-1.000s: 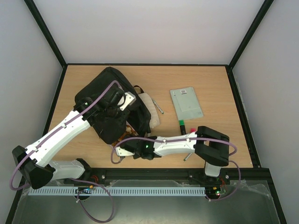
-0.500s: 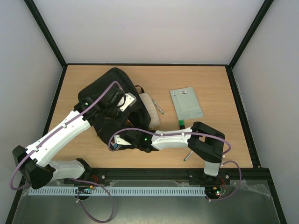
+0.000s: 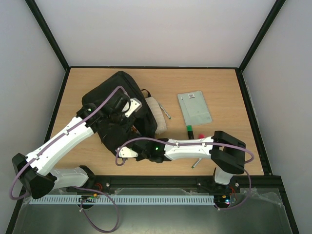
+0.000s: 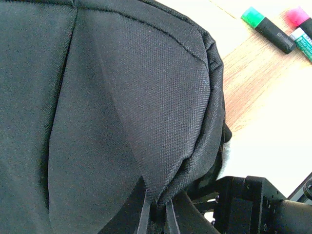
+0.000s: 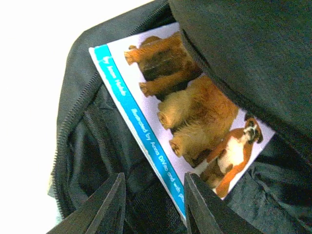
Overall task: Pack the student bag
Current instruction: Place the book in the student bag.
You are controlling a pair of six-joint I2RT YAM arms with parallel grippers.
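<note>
- Black woven fabric takes up the left part of the wooden table [image 3: 224, 87]. This is the student bag [image 3: 127, 83], slumped well left of centre with its opening towards the near edge.
- The left gripper [image 4: 157, 214] sits on the bag's upper side. Its wrist view shows the fingers pinched together on a raised fold of the bag's cloth.
- The right gripper [image 5: 154, 207] is at the bag's near opening, pointing in. Its two fingers [image 5: 108, 204] stand apart, with nothing clamped between them.
- Just past those fingers, a picture book [image 5: 195, 112] lies inside the bag — dogs on the cover, a blue strip along one edge. Its far part is tucked under a black flap, and a zipper [image 5: 68, 126] runs down the left side of the opening.
- A cream pouch [image 3: 157, 116] lies against the bag's right side, touching it.
- A pen [image 3: 167, 113] lies just beside the pouch.
- A flat grey slab [image 3: 194, 108] with a small label lies further right, apart from the pen.
- A green highlighter [image 4: 267, 28] and a pink highlighter [image 4: 298, 18] lie side by side on the near side of the slab, close to the right arm.
</note>
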